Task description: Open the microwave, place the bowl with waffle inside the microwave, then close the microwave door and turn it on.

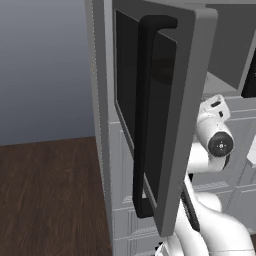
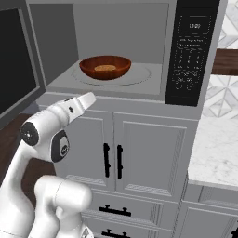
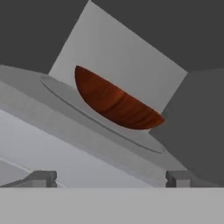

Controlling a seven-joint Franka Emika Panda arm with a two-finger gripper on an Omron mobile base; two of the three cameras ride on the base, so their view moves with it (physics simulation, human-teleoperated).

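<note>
The microwave (image 2: pixel 122 99) stands open, its light grey inside showing. The reddish-brown bowl (image 2: pixel 105 74) rests on the round turntable (image 2: pixel 139 76) inside, with a pale waffle (image 2: pixel 105 68) in it. The microwave door (image 1: pixel 192 100) is swung wide out to the left, and its long black bar handle (image 1: pixel 144 115) faces the room. In the hand view the bowl (image 3: pixel 116 103) lies ahead and slightly above, seen tilted from below the cavity floor's front edge. My gripper (image 3: pixel 110 178) is open and empty, its fingertips (image 3: pixel 43 177) wide apart, a short way back from the bowl.
A dark control panel (image 2: pixel 193 51) fills the microwave's right side. Grey cabinet doors with short black handles (image 2: pixel 113 161) sit below it. A marble counter (image 2: pixel 216 148) runs to the right. The open door juts over the wooden floor (image 1: pixel 50 195) left of the arm.
</note>
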